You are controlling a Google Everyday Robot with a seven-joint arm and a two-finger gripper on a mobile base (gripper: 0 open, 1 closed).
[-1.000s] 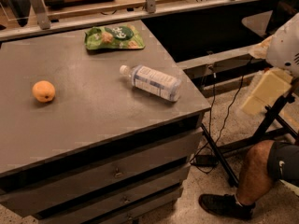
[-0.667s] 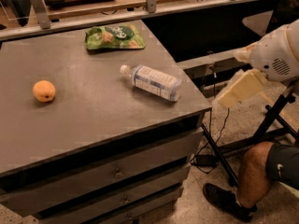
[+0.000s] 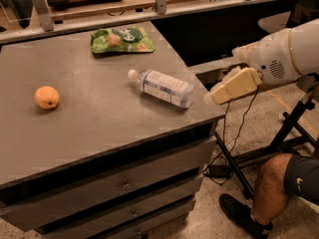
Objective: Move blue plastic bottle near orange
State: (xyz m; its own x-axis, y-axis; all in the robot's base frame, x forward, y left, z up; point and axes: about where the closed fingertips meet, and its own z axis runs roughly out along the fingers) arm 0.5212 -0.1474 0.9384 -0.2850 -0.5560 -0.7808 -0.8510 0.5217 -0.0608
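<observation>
The blue plastic bottle [image 3: 162, 87] lies on its side on the grey table [image 3: 94, 133], near the right edge, its white cap pointing left. The orange [image 3: 47, 97] sits on the table's left part, well apart from the bottle. My gripper [image 3: 212, 98] reaches in from the right on a white arm [image 3: 284, 54], its cream-coloured tip just right of the bottle's base, at about the table's edge. It does not touch the bottle.
A green snack bag [image 3: 121, 39] lies at the back of the table. Drawers [image 3: 124, 183] front the table. A seated person's leg and shoe [image 3: 264, 193] are at the lower right, beside a black stand [image 3: 289, 128] and cables.
My arm and gripper have moved left, from off to the right of the table toward the bottle's base. The bottle and the orange have not moved.
</observation>
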